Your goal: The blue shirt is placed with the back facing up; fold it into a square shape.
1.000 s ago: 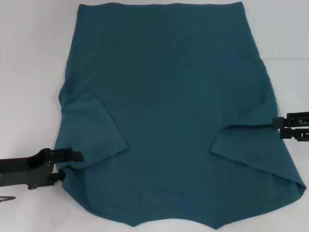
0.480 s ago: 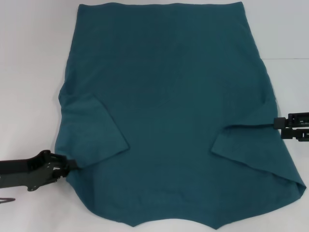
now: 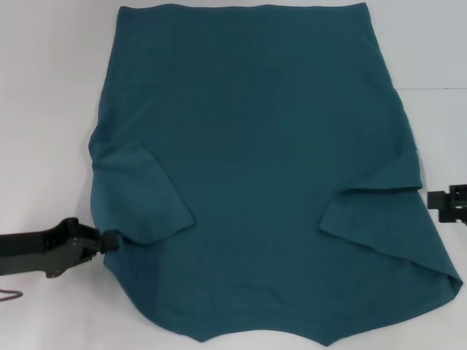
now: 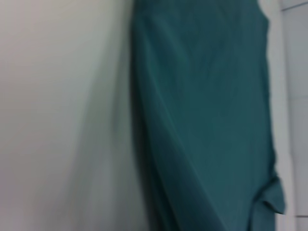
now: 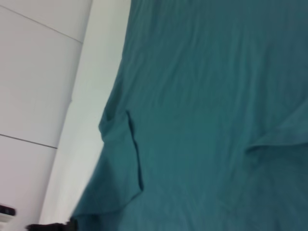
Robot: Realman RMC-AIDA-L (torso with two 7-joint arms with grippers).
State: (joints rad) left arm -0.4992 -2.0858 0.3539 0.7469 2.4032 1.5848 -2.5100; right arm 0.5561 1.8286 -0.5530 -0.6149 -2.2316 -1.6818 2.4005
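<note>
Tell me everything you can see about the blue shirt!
The blue shirt is dark teal, soft-looking cloth, lying flat and spread wide on the white table, plain side up. Both short sleeves are folded inward onto its body, and its near edge has a curved neckline scoop. The left gripper touches its left edge beside the folded sleeve. The right gripper sits just off its right edge, not touching.

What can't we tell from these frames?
- Left gripper, head view: its tip meets the blue shirt edge; cloth and dark housing hide any grasp.
- Right gripper, head view: cut by the frame edge, apart from the cloth.
- Shirt's underside: pressed against the table, so any print is hidden.
- Wrist views: neither shows its own gripper.
</note>
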